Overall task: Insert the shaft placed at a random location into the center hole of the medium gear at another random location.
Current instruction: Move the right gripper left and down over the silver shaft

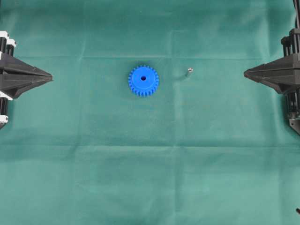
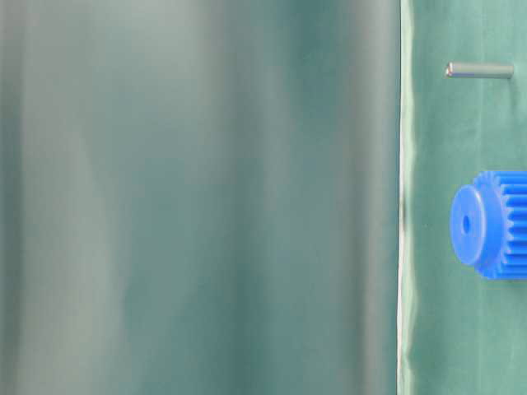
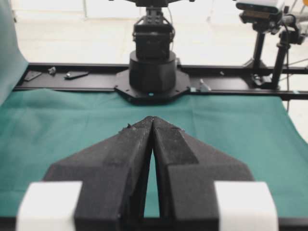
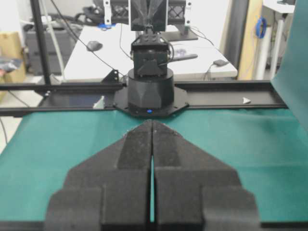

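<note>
both arms parked at the side edges of the green cloth-covered surface (image 1: 150,187). left pincer (image 1: 50,75) jaws pressed together to a point, holding nothing; left wrist view shows the two black fingers (image 3: 130,149) meeting at the tips with only a thin slit behind. right pincer (image 1: 244,73) likewise squeezed closed and empty, tips touching in the right wrist view, fingers (image 4: 134,149) flush against each other. medium gear (image 1: 143,80) bright blue, lying flat with the hub up, well ahead of the left pincer's tip and roughly level with it, a bit nearer to the left pincer than to the right one. center hole (image 1: 143,78) small, dark, unobstructed, nothing in it. shaft (image 1: 189,72) tiny silvery pin, standing upright on the cloth between the gear and the right pincer, apart from the gear, not touching it, well clear of the right pincer's tip and about in line with it. table-level view catches the gear (image 2: 490,224) with teeth and raised hub visible, hole (image 2: 466,223) facing the lens side, and the pin (image 2: 479,71) standing apart from it; rest of that view is blurred green cloth. each wrist view shows the opposite arm's base (image 3: 152,72) across the cloth; neither gear nor shaft shows in them.
</note>
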`<state>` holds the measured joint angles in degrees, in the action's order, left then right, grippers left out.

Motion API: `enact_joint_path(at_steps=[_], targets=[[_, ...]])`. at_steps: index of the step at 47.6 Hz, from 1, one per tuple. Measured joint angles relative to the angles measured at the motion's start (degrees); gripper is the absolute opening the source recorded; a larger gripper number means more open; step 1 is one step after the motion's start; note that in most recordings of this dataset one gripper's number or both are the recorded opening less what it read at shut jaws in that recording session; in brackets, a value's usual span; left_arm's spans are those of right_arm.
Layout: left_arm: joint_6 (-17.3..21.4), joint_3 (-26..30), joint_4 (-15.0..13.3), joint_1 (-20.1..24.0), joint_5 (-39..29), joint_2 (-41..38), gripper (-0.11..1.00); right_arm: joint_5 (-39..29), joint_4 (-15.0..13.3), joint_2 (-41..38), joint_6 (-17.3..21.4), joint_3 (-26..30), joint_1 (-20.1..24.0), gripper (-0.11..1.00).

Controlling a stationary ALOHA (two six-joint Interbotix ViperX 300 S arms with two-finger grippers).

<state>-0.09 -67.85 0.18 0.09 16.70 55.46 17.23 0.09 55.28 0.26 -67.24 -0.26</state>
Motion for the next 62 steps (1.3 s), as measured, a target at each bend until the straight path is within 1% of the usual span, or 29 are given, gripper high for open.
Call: enact_joint_path(at_steps=[4, 10, 17, 20, 24, 30, 31, 33, 35, 36, 41, 51, 62], targets=[[-0.18, 0.26, 0.09, -0.44, 0.0, -0.44, 0.0, -0.09, 0.0, -0.26, 0.0, 0.0, -0.44, 0.01], [-0.35, 0.62, 0.35, -1.05, 0.0, -0.88, 0.0, -0.7, 0.0, -2.2, -0.09, 0.0, -3.08, 0.01], [-0.53, 0.62, 0.35, -1.05, -0.09, -0.88, 0.0, -0.53, 0.0, -6.24, -0.18, -0.18, -5.8, 0.01], [-0.53, 0.62, 0.35, -1.05, -0.09, -0.97, 0.0, -0.09, 0.0, -8.09, -0.18, -0.35, -6.59, 0.05], [-0.53, 0.62, 0.35, -1.05, -0.18, -0.97, 0.0, 0.97, 0.0, -11.34, -0.26, -0.53, -8.17, 0.23], [-0.53, 0.62, 0.44, -1.05, -0.35, -0.97, 0.0, 2.64, -0.09, -17.4, -0.97, -0.53, -10.37, 0.59], [-0.53, 0.62, 0.35, -1.05, -0.44, -0.97, 0.0, 3.25, -0.18, -18.9, -1.32, -0.53, -10.72, 0.67], [-0.53, 0.62, 0.35, -1.05, -0.62, -0.97, 0.0, 4.31, -0.26, -21.53, -1.93, -0.53, -11.16, 0.79], [-0.53, 0.62, 0.35, -1.05, -0.7, -0.97, 0.0, 5.36, -0.26, -23.64, -2.29, -0.53, -11.51, 0.87], [-0.53, 0.62, 0.44, -1.05, -0.79, -0.88, 0.0, 6.33, -0.26, -24.96, -2.37, -0.53, -11.6, 0.87], [-0.44, 0.62, 0.35, -1.05, -0.79, -0.97, 0.0, 10.55, -0.18, -30.67, -2.55, -0.53, -12.3, 0.78], [-0.53, 0.62, 0.44, -1.05, -1.14, -0.97, 0.0, 17.14, -0.09, -41.48, -2.64, -0.18, -14.24, 0.78], [-0.53, 0.62, 0.44, -1.05, -1.76, -0.97, 0.0, 21.88, 0.97, -50.54, -2.64, 0.97, -14.68, 0.77]])
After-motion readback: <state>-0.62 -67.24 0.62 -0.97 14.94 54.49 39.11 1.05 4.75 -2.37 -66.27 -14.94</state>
